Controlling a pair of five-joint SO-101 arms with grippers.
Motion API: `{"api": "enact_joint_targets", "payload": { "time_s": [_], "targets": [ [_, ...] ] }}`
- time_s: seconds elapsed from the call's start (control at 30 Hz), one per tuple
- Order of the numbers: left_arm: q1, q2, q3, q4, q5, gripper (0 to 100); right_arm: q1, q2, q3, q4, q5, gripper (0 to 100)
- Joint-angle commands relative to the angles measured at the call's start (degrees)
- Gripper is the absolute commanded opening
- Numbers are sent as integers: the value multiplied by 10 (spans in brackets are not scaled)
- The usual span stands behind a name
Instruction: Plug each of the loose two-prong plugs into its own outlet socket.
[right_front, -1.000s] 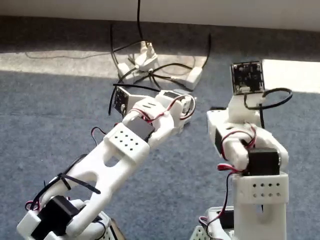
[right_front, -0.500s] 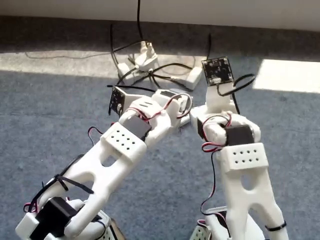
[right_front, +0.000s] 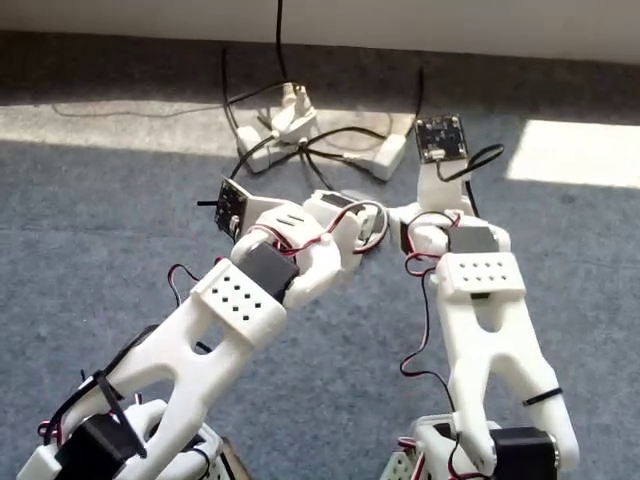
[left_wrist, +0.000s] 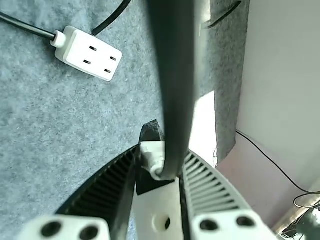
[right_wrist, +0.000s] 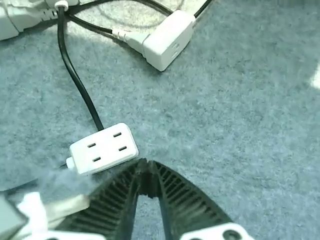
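My left gripper is shut on a white two-prong plug, whose black cable runs away from the fingers. Beyond it a white outlet block with two sockets lies flat on the grey carpet. The same kind of block lies just ahead of my right gripper, which is shut and holds nothing. A second white outlet block lies farther off with a white plug at its end. In the high view the left arm and the right arm meet at the middle.
More white socket blocks and tangled black cords lie at the back near the wall. A black cord crosses the carpet to the near block. Bare grey carpet spreads to both sides.
The right arm has unfolded and swung forward and left, down toward the middle beside the left arm. The left arm has shifted slightly and still holds the plug.
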Motion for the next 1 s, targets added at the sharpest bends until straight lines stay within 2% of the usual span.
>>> {"api": "enact_joint_targets", "payload": {
  "time_s": [0.0,0.7,0.87,0.97],
  "targets": [
    [29,-33,-25,-3,-4,10,0,16,-3,-33,5,8],
    [29,-29,-25,-3,-4,10,2,102,-7,-86,4,8],
    [25,-28,-25,-3,-4,10,70,85,-24,-69,-3,8],
    [7,-27,-25,-4,-5,10,136,60,-56,-19,-67,8]
  ]
}}
